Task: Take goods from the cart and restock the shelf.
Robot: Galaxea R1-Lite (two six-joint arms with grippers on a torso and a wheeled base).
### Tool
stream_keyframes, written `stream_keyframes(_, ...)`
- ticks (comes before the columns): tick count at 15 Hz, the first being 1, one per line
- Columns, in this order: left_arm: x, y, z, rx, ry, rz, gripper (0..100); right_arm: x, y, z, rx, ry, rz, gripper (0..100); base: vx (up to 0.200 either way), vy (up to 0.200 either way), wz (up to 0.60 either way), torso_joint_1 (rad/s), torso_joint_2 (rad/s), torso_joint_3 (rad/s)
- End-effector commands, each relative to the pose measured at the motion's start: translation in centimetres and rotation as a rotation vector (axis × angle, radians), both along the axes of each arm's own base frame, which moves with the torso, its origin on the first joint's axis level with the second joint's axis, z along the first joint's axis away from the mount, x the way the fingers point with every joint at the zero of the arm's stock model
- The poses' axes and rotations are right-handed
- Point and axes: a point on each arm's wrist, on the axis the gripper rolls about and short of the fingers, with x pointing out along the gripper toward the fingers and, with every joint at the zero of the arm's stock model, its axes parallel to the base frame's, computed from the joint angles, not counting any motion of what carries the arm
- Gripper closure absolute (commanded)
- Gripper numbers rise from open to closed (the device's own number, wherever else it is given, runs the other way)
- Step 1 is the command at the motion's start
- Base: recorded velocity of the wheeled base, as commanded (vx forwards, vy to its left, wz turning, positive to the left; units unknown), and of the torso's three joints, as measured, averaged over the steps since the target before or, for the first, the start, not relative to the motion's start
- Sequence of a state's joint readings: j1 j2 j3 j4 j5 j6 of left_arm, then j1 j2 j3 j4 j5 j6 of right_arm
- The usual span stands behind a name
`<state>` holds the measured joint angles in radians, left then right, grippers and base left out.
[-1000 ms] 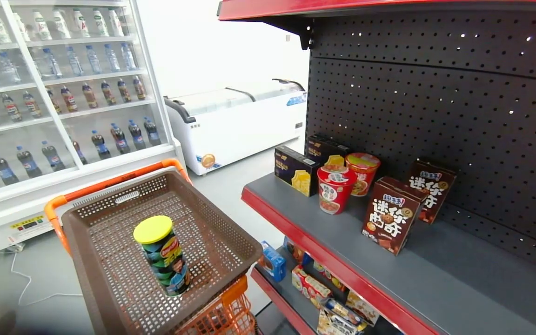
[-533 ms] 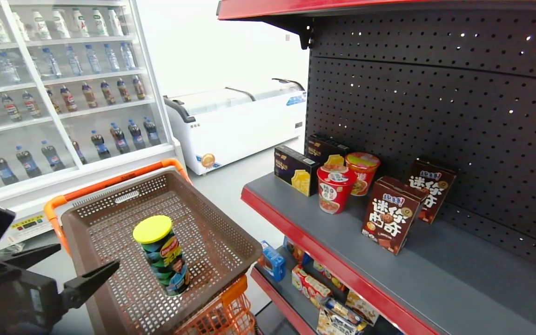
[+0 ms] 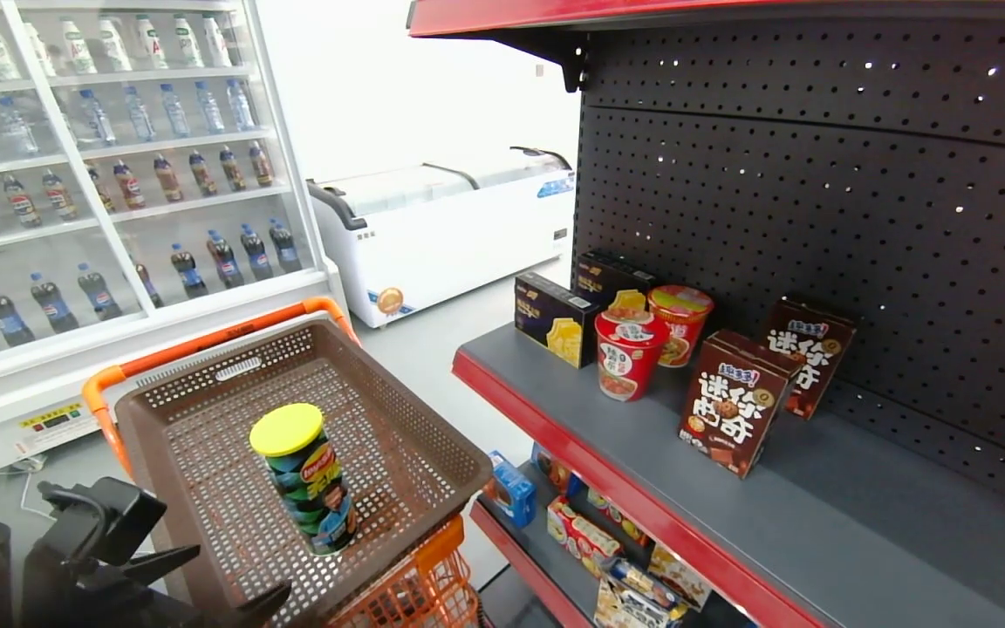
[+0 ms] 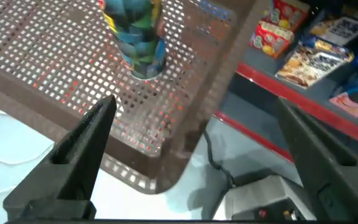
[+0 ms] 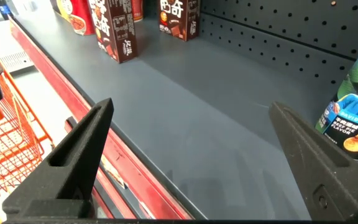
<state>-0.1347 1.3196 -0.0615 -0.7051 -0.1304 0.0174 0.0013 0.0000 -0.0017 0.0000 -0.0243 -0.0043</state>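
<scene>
Black two-fingered left gripper [image 3: 236, 577] sits at the head view's lower left; jaws spread. Black right gripper [image 5: 191, 109] gapes wide.

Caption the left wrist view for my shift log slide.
Open left pincer hovers near a corner of the brown basket, one can standing inside.

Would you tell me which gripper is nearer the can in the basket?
Left. The left gripper hangs at the basket's edge, jaws open toward the can; the right gripper is over the shelf.
</scene>
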Motion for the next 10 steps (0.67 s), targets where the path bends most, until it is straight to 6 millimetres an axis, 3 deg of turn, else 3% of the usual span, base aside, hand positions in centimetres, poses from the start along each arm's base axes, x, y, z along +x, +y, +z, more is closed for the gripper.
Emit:
stream_keyframes(1, 1.3, 0.4, -0.8, 0.003, 0.041, 0.036, 0, 0.0, 0.0, 0.0, 0.0, 0.002, 0.0, 0, 0.0, 0.0, 0.0, 0.0, 0.0, 0.0)
stream_keyframes(5, 3.2, 1.3, -1.6, 0.012, 0.053, 0.095, 0, 0.0, 0.0, 0.0, 0.0, 0.002, 0.0, 0, 0.0, 0.0, 0.0, 0.0, 0.0, 0.0)
stream_keyframes(10, 8.0, 3.6, -3.7, 0.057, 0.077, 0.171, 0, 0.0, 0.0, 0.0, 0.0, 0.002, 0.0, 0, 0.0, 0.0, 0.0, 0.0, 0.0, 0.0)
